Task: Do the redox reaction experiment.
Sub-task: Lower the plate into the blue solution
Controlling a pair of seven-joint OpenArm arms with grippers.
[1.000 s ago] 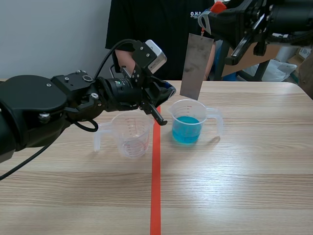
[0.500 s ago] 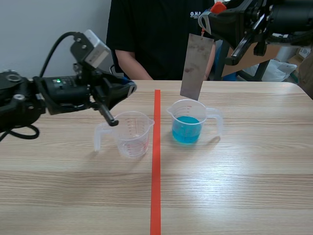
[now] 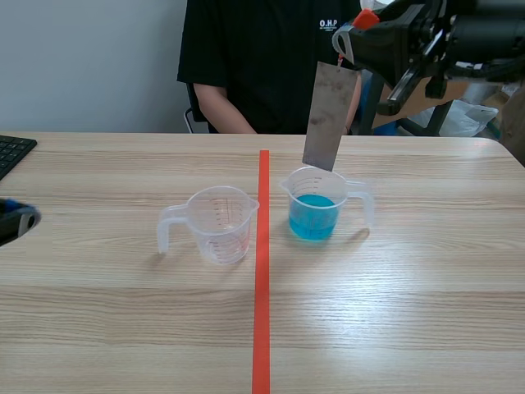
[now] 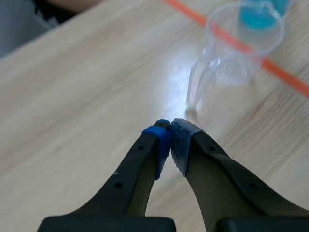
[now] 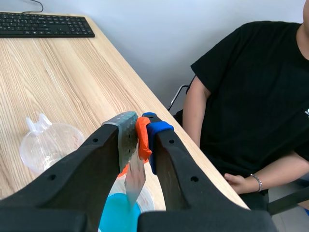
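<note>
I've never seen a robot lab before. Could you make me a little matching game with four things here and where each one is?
Things:
1 metal sheet
2 clear cup
3 blue-liquid cup
4 keyboard

Places:
A at the far left edge of the table
B held up in the right gripper
C just right of the tape line
D just left of the tape line

Pairs: 1-B, 2-D, 3-C, 4-A
</note>
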